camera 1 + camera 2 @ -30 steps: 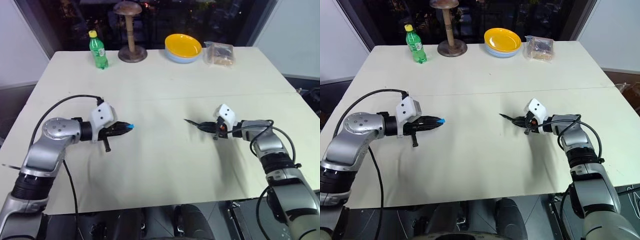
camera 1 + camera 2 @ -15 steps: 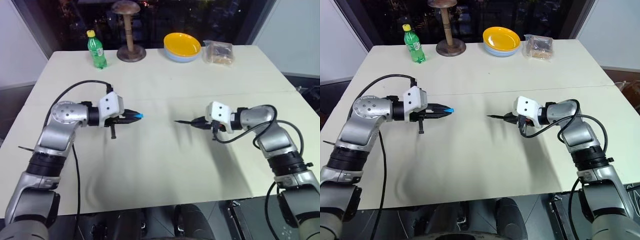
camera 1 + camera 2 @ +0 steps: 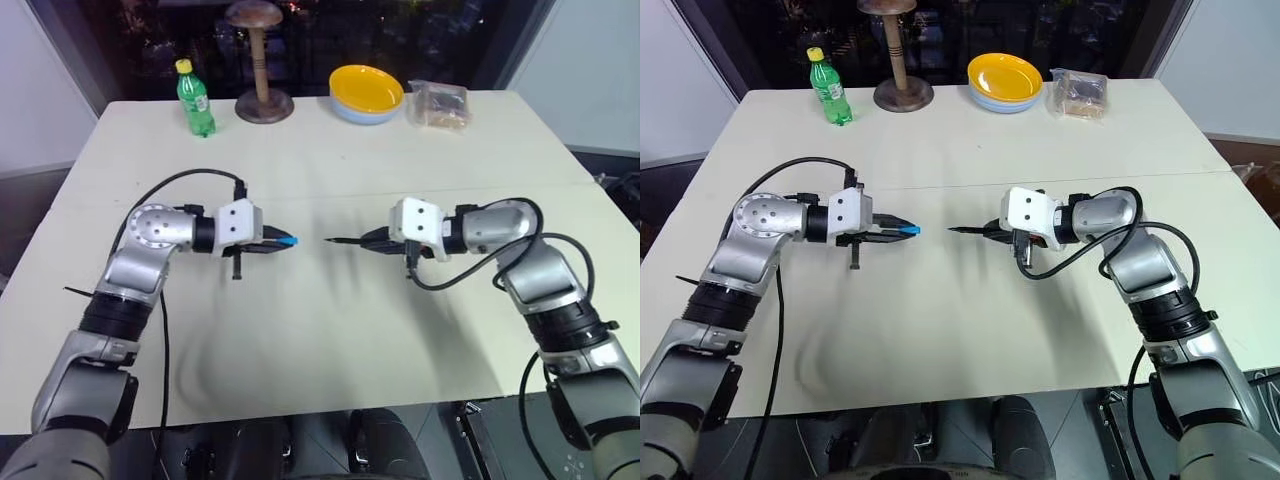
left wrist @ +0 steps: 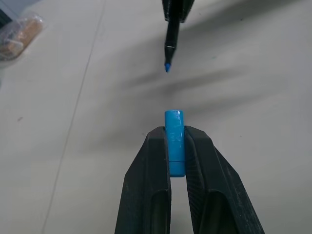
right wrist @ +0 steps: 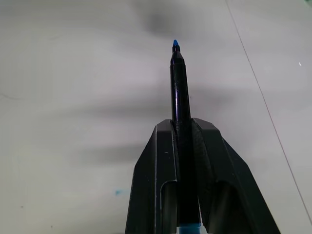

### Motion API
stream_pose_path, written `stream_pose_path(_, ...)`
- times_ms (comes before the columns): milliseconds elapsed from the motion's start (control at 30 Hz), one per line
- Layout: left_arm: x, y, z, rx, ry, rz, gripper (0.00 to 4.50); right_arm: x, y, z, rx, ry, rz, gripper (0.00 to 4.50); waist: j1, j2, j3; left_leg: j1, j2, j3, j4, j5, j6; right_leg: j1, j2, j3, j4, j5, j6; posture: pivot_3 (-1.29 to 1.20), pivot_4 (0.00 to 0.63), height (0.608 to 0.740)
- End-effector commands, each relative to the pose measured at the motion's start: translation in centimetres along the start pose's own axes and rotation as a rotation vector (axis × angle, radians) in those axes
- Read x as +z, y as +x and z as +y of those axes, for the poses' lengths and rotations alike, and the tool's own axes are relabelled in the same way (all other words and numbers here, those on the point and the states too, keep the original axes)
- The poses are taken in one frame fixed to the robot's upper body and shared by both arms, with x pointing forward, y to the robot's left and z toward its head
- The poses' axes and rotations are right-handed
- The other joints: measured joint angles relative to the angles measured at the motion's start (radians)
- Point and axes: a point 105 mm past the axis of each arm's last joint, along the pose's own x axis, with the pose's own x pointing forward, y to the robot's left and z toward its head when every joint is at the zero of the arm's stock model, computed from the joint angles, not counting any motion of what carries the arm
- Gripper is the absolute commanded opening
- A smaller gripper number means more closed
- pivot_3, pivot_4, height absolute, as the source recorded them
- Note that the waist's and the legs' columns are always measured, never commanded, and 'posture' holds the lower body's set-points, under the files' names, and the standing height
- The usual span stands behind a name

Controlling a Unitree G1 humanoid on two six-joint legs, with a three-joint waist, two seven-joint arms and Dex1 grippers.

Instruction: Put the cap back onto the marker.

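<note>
Now the cap [image 4: 174,141] sits pinched between the 2 fingers of the left gripper [image 3: 282,241], its end poking past their tips. Opposite, the right gripper [image 3: 372,240] clamps the marker [image 5: 180,92] by its barrel, with the blue tip sticking well out. Both arms reach inward above the table [image 3: 320,340], bent at the elbow, grippers facing each other. Cap and marker tip are near but apart, roughly in line.
</note>
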Motion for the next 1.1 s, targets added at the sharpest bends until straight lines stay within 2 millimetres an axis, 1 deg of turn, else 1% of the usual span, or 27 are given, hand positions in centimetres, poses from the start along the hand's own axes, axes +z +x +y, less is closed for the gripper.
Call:
stream_pose_path(33,0.8,-0.1,0.7,0.012,0.049,-0.014,0.0,1.7,0.0,-0.3,-0.007,-0.045,-0.037,0.03,0.0,0.0,0.0,0.0,0.0,0.0,0.0,0.0,0.0,0.0,0.0,0.0,0.0,0.0,0.0,0.0,0.15,0.74)
stream_pose_path(300,0.8,0.2,0.5,0.003,0.056,-0.025,0.0,2.6,0.4,0.2,0.014,-0.04,-0.065,0.03,0.0,0.0,0.0,0.0,0.0,0.0,0.0,0.0,0.0,0.0,0.0,0.0,0.0,0.0,0.0,0.0,0.15,0.74)
stream_pose_path(567,1.2,0.7,0.2,-0.02,0.056,-0.04,0.0,3.6,0.9,0.2,0.015,-0.037,-0.089,0.03,0.0,0.0,0.0,0.0,0.0,0.0,0.0,0.0,0.0,0.0,0.0,0.0,0.0,0.0,0.0,0.0,0.15,0.74)
stream_pose_path(900,1.7,1.1,0.0,-0.027,0.056,-0.053,0.0,3.7,1.0,0.2,0.017,-0.034,-0.093,0.03,0.0,0.0,0.0,0.0,0.0,0.0,0.0,0.0,0.0,0.0,0.0,0.0,0.0,0.0,0.0,0.0,0.15,0.74)
stream_pose_path(1100,1.7,0.8,-0.2,-0.038,0.054,-0.044,0.0,3.3,0.9,0.1,0.014,-0.034,-0.079,0.03,0.0,0.0,0.0,0.0,0.0,0.0,0.0,0.0,0.0,0.0,0.0,0.0,0.0,0.0,0.0,0.0,0.15,0.74)
